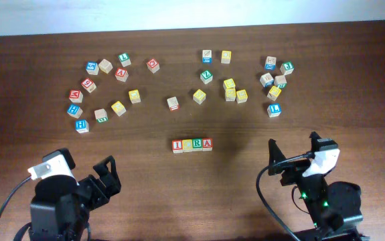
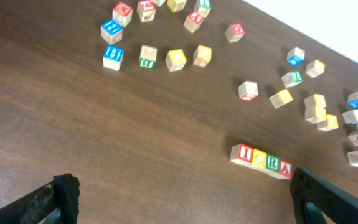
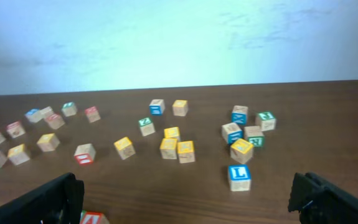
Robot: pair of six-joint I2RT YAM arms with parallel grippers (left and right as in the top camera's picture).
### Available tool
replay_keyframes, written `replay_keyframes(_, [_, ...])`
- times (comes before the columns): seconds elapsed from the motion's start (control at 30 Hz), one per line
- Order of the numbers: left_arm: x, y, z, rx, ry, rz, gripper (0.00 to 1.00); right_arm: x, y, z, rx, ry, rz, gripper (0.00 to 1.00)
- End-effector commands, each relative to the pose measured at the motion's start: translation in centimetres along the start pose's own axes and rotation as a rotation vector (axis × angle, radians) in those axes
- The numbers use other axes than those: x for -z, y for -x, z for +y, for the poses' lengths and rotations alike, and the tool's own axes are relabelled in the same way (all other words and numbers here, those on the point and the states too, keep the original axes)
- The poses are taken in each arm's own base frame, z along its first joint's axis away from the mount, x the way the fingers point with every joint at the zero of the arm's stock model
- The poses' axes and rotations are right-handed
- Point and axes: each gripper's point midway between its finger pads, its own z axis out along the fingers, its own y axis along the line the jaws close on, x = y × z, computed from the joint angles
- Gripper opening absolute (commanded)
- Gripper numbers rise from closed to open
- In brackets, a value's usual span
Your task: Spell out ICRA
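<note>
The ICRA row (image 1: 192,144) lay on the table (image 1: 179,194), four cubes touching side by side: red I, yellow cube, green R, red A. The left gripper (image 1: 102,175) stood to the row's left, nearer the front edge, jaws spread wide and empty. The right gripper (image 1: 293,148) stood to the row's right, jaws likewise spread and empty. The row lay between both grippers, apart from each. Loose cubes (image 1: 229,88) lay scattered beyond.

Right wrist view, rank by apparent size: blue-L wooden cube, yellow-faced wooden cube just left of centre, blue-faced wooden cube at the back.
1. Blue-L wooden cube
2. Yellow-faced wooden cube
3. Blue-faced wooden cube at the back
Nearer cubes look bigger; true sizes may match.
</note>
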Motion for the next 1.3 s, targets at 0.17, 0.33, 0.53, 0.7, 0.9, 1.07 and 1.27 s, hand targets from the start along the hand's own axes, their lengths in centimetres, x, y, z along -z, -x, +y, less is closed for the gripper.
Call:
replay_keyframes(0.17, [0.0,-0.5,0.6,0.007,0.025,0.013,0.99,0.0,-0.7,-0.3,0.081,0.013,-0.142,0.98])
replay_keyframes(0.33, [0.0,-0.5,0.6,0.007,0.025,0.013,0.99,-0.1,-1.4,-0.4,0.085,0.02,-0.199,0.98])
replay_keyframes(0.53, [0.0,-0.5,0.6,0.007,0.025,0.013,0.99,0.5,0.4,-0.3,0.092,0.025,-0.344,0.98])
replay_keyframes(0.7, [0.0,-0.5,0.6,0.007,0.025,0.013,0.99,0.6,0.8,-0.4,0.093,0.023,-0.387,0.98])
replay_keyframes(0.9, [0.0,-0.5,0.6,0.007,0.025,0.013,0.99,-0.8,-3.9,-1.2,0.074,0.001,-0.187,0.98])
replay_keyframes(1.07, [0.0,-0.5,0.6,0.007,0.025,0.013,0.99,-1.1,-6.3,-1.5,0.069,-0.005,-0.087,0.98])
replay_keyframes(1.27, [0.0,-0.5,0.6,0.007,0.025,0.013,0.99,-1.1,-6.3,-2.0,0.068,-0.032,-0.086,0.98])
